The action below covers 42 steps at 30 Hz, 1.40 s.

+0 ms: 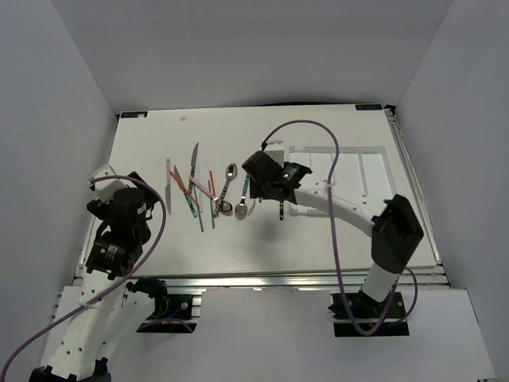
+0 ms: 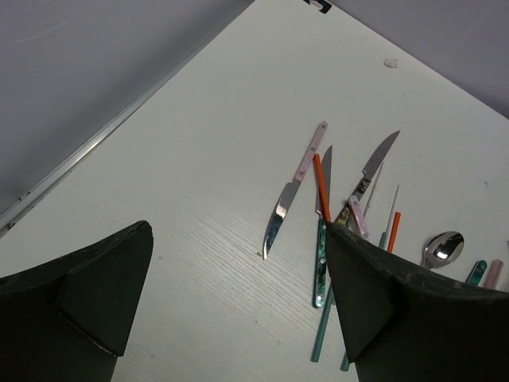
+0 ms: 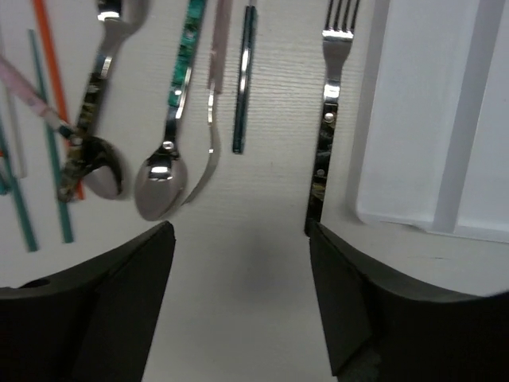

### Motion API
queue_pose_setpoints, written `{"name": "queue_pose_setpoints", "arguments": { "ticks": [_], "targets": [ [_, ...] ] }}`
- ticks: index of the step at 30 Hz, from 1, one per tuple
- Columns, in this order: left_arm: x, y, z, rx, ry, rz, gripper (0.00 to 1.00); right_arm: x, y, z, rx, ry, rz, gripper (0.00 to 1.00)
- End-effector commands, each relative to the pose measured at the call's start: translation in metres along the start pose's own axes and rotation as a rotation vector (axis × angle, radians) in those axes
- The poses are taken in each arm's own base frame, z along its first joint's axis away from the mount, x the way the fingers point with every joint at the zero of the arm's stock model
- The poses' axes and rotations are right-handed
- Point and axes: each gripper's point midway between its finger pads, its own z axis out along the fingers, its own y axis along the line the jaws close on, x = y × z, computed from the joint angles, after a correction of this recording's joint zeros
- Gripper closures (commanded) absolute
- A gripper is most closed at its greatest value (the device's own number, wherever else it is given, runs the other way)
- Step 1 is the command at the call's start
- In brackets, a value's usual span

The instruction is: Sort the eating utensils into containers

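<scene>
Nothing looks sorted: utensils (image 1: 208,193) lie mid-frame, white tray (image 1: 374,171) at right seems bare; left gripper (image 2: 238,231) and right gripper (image 3: 241,228) gape empty

Find the utensils (image 1: 203,191) lying flat in a loose, partly overlapping cluster, left of the white compartmented tray (image 1: 374,155). Knives (image 2: 290,195) and thin red chopsticks (image 2: 320,183) occupy the cluster's left side. Two spoons (image 3: 163,171) lie side by side, bowls at the near end. A dark-handled fork (image 3: 328,119) lies parallel to the tray's left edge, just beside it.
</scene>
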Motion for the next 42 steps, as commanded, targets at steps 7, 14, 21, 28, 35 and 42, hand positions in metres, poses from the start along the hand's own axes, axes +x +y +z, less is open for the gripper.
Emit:
{"name": "queue_pose_setpoints", "arguments": {
  "ticks": [7,14,21,28,35,42],
  "targets": [
    [0.002,-0.002,-0.001,0.025,0.004,0.0,0.02,0.0,-0.03,0.044,0.164,0.025,-0.037,0.4],
    [0.008,-0.011,0.002,0.058,0.033,0.027,0.02,0.006,-0.05,0.079,0.165,0.1,-0.041,0.42],
    [0.012,-0.017,0.003,0.085,0.048,0.035,0.02,0.01,-0.052,0.094,0.188,0.122,-0.067,0.45],
    [0.014,-0.02,0.004,0.097,0.058,0.039,0.02,0.012,-0.055,0.103,0.216,0.132,-0.089,0.45],
    [0.013,-0.019,0.002,0.104,0.055,0.036,0.02,0.011,-0.052,0.114,0.219,0.143,-0.105,0.45],
    [0.011,-0.018,0.001,0.101,0.045,0.027,0.02,0.025,-0.064,0.125,0.265,0.193,-0.112,0.47]
  ]
}}
